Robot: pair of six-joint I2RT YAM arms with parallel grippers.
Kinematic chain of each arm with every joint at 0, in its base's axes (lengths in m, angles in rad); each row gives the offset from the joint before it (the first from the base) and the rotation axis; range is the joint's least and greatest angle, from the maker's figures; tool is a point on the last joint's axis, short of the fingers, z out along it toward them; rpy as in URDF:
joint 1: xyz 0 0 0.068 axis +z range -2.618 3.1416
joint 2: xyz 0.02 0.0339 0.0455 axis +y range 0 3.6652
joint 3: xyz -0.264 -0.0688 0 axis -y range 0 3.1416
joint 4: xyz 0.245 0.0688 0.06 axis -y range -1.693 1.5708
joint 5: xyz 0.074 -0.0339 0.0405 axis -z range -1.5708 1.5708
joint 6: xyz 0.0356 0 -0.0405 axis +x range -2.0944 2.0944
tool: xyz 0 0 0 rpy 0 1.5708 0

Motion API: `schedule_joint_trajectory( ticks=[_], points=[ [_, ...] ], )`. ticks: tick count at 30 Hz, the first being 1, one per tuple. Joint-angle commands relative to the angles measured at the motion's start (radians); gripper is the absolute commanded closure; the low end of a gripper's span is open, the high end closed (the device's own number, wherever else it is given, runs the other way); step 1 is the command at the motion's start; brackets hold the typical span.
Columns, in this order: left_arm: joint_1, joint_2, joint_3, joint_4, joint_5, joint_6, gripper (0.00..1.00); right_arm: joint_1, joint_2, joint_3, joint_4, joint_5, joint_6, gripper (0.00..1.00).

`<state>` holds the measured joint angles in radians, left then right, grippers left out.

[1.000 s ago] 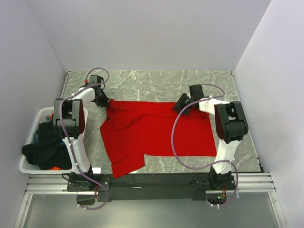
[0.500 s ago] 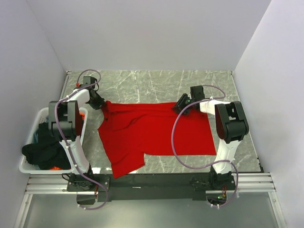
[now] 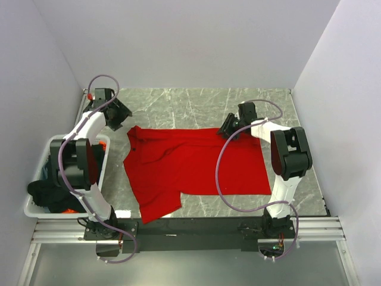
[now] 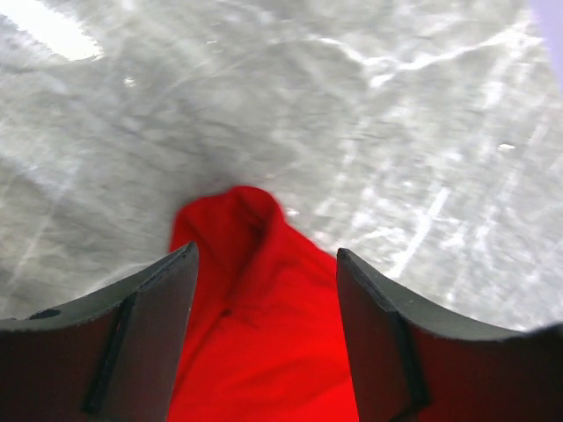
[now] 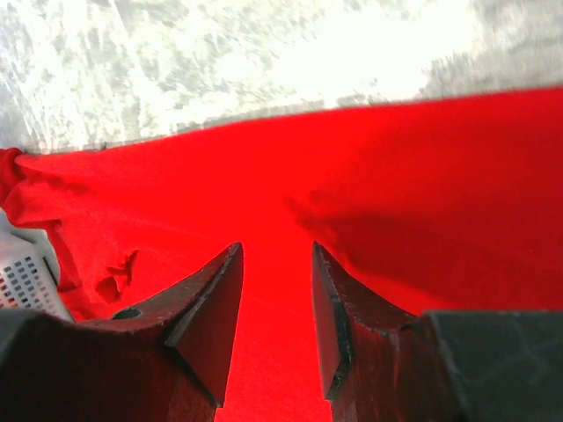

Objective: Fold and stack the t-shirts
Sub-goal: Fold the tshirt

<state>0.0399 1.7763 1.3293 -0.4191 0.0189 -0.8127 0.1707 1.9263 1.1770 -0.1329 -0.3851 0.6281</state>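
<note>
One red t-shirt point(image 3: 190, 170) is being shown spread flat on the marble tabletop point(image 3: 178, 104). The left hand point(image 4: 264, 255) is being closed at its far left corner, with nothing gripped. The right hand point(image 5: 274, 251) is being held narrowly open over its far edge. Several black t-shirts point(image 3: 50, 186) are being carried in the white basket point(image 3: 34, 210).
</note>
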Motion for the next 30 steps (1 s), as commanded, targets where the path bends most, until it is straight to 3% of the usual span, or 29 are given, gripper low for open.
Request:
schedule_joint_trajectory(
  ticks=[1, 11, 22, 30],
  points=[
    [-0.021, -0.023, -0.005, 0.031, 0.044, 0.003, 0.31, 0.003, -0.053, 0.053, -0.013, 0.009, -0.047, 0.55],
    [-0.090, 0.126, 0.113, -0.046, 0.001, 0.093, 0.50, 0.004, -0.015, 0.093, -0.033, 0.040, -0.047, 0.55],
    [-0.098, 0.216, 0.171, -0.070, -0.077, 0.115, 0.60, -0.008, 0.063, 0.133, -0.034, 0.086, -0.004, 0.56],
    [-0.095, 0.230, 0.133, -0.035, -0.080, 0.119, 0.87, -0.016, 0.102, 0.138, -0.027, 0.101, 0.028, 0.57]
  ],
)
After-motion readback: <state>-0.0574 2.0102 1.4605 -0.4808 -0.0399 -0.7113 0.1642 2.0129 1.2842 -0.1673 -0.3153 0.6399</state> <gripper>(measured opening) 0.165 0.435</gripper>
